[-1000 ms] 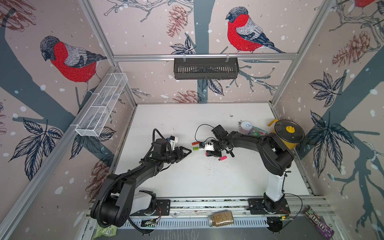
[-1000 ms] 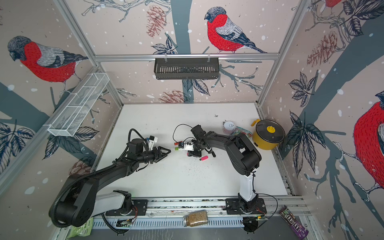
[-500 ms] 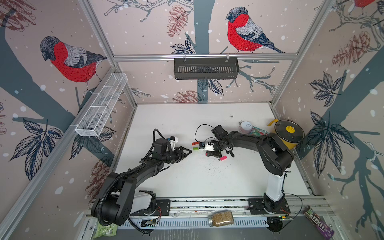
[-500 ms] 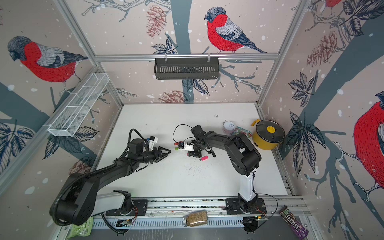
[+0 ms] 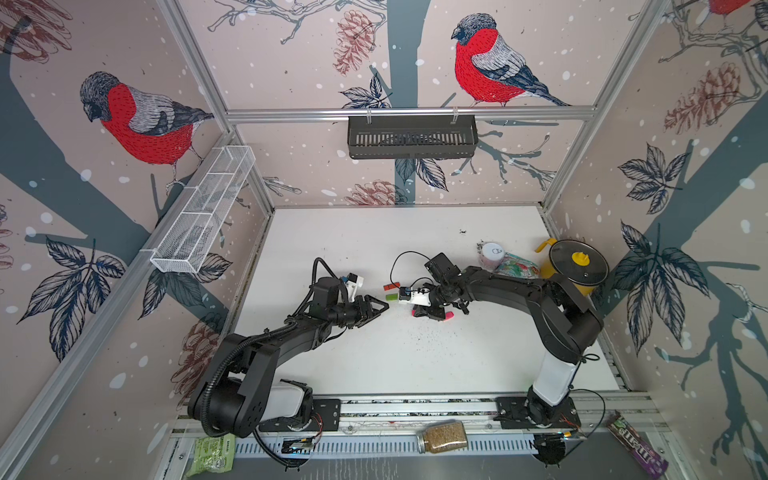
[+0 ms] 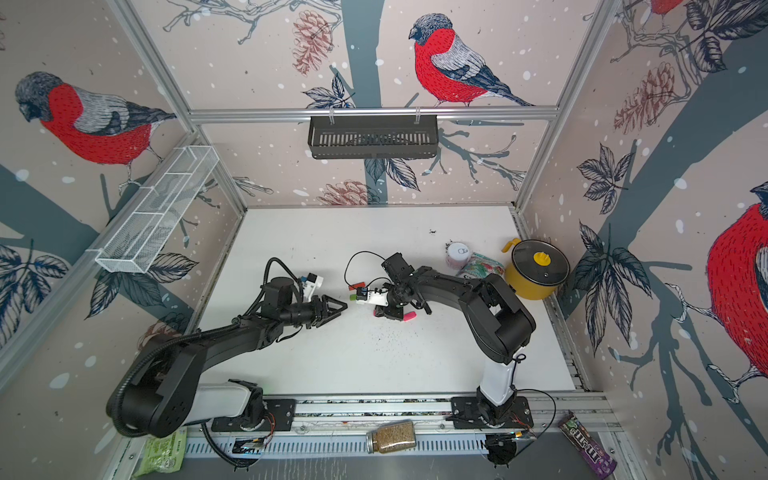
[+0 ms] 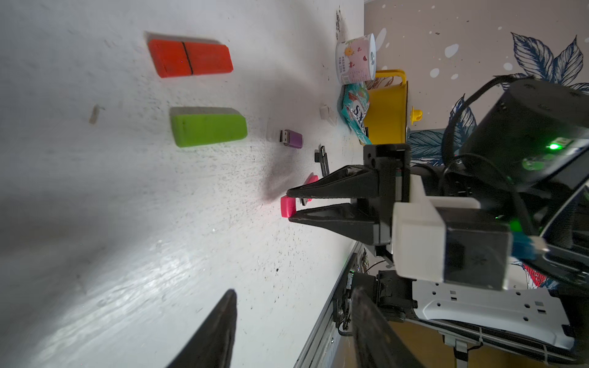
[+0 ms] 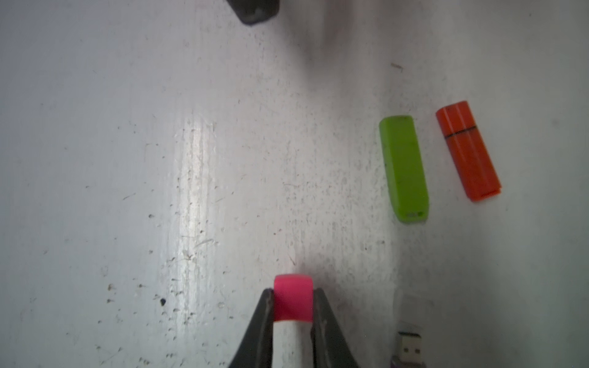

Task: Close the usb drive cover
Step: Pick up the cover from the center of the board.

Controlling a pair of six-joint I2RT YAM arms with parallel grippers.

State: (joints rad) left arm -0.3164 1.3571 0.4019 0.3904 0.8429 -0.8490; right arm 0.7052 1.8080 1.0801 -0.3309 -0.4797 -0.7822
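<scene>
Right fingers [image 8: 259, 321] pinch the pink usb cover [image 8: 292, 298]; left fingers [image 7: 220, 325] gape, holding nothing.
We see it down at the scuffed, speckled white tabletop [image 8: 127, 159], near a green drive [image 8: 404, 169] and an orange drive [image 8: 467, 149], bullfinch wallpaper [image 5: 486, 70] around.

Both top views hang high above the near edge and look steeply down on the whole counter [image 5: 374, 365], both arms and three patterned walls. They share nearly everything, shifted slightly sideways. The left wrist camera sits low and close to the counter, its picture rolled sideways. It looks past the left arm's jaws toward the right of the scene, as far as the yellow pot [image 7: 387, 111]. The right wrist camera looks almost straight down from very near, with the right arm's jaws clamping a pink drive [image 8: 292, 298] at its edge. Both wrist views share that drive, the green drive [image 8: 404, 169] and the orange drive [image 8: 467, 149].
</scene>
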